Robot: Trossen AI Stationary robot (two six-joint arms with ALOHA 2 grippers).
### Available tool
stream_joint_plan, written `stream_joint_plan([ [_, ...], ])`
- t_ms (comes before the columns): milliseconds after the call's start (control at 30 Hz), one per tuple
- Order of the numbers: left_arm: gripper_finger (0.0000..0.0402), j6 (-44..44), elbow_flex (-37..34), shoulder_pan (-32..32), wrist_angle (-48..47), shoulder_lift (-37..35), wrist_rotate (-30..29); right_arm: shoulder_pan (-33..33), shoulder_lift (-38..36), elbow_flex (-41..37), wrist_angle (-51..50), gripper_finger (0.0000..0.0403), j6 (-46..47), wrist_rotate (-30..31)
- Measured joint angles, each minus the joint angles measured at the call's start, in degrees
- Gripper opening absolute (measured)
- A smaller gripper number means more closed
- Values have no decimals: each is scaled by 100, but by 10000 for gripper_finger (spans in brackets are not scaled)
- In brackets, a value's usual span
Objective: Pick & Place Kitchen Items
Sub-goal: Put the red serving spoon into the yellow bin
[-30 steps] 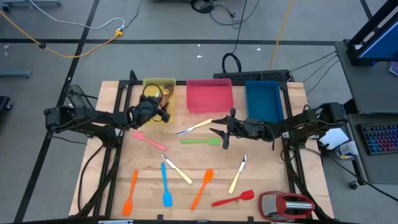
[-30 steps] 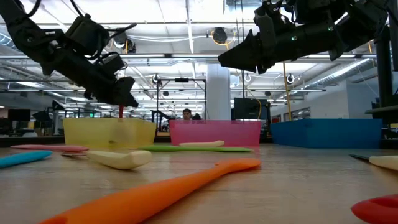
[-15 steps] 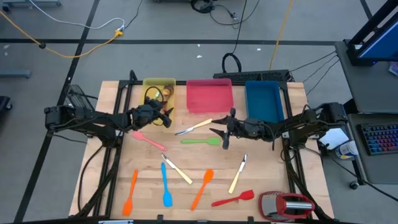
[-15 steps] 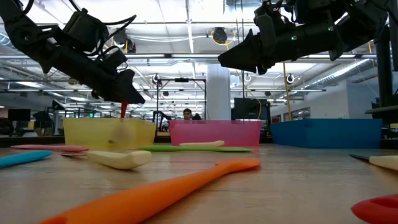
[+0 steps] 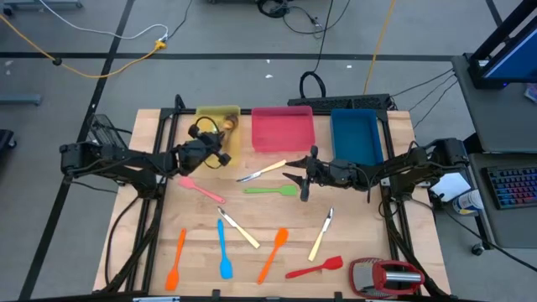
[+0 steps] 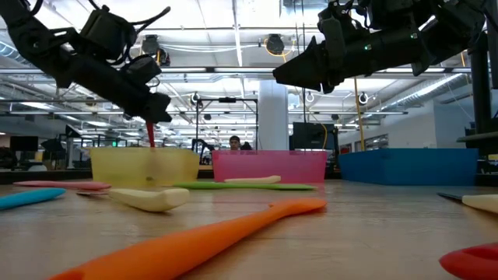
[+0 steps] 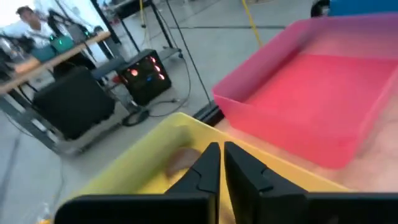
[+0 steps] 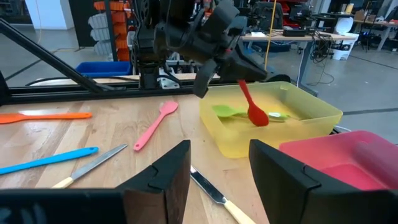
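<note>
Spreading across the wooden table (image 5: 361,252), the kitchen items lay loose in front of three trays set along the far edge: a yellow tray (image 5: 216,110) on the left, a pink tray (image 5: 283,110) in the middle and a blue tray (image 5: 355,113) on the right. The left gripper (image 6: 159,115) hung over the yellow tray with its fingers pinched on a red spoon (image 8: 252,106), slim-handled, bowl pointing down into the tray, where a green spoon (image 8: 227,112) lay. The right gripper (image 8: 217,149) hovered near the table's middle, fingers apart and holding nothing, just right of a green spatula (image 5: 270,190). Nearer lay a long orange spatula (image 5: 273,254), a blue spatula (image 5: 223,250), a red spatula (image 5: 315,268), a pink spatula (image 5: 200,190) and a cream-handled knife (image 5: 240,229).
</note>
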Motion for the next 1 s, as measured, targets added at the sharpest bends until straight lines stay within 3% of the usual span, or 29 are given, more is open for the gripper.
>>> stream_joint_plan([
  [133,22,1066,395,20,-13,4,-451,0,0,0,-14,155,-1,0],
  [333,16,2143,976,243,-466,3,-437,-2,0,0,-31,157,-1,2],
  [533,12,2276,1031,699,-1452,75,-118,-2,0,0,-37,157,-3,2],
  [700,31,2046,1031,1239,-1728,286,1381,-2,0,0,-37,157,-3,2],
  [833,46,2277,1031,1485,-1693,443,1083,-2,0,0,-37,157,-2,-11],
  [1000,49,2246,1031,1497,-2194,451,1124,-2,0,0,-37,157,-1,-423],
])
